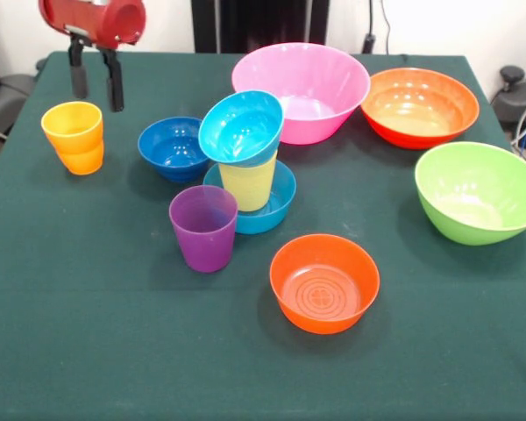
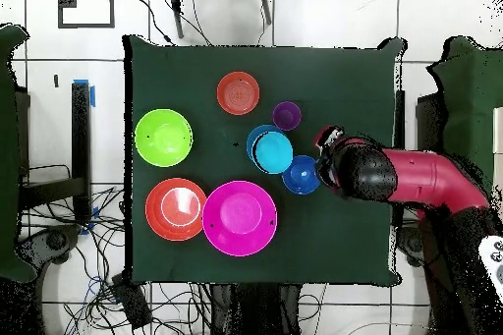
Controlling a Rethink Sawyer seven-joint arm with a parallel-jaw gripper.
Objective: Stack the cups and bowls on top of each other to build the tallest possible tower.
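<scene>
The tower stands mid-table: a mid-blue small bowl (image 1: 276, 209) holds the upright yellow cup (image 1: 248, 182), and a cyan small bowl (image 1: 241, 128) rests tilted on the cup's rim. From overhead the cyan bowl (image 2: 273, 151) covers the cup. The purple cup (image 1: 203, 227) stands upright just in front of the tower. The dark blue small bowl (image 1: 174, 147) sits to its left. The orange cup (image 1: 73, 137) stands at the far left. My gripper (image 1: 96, 96) hangs open and empty above and behind the orange cup. From overhead my arm (image 2: 393, 174) hides that cup.
The pink large bowl (image 1: 302, 88) sits behind the tower. The orange-red large bowl (image 1: 419, 107) and lime green large bowl (image 1: 480, 191) are on the right. The orange-red small bowl (image 1: 324, 282) is at front centre.
</scene>
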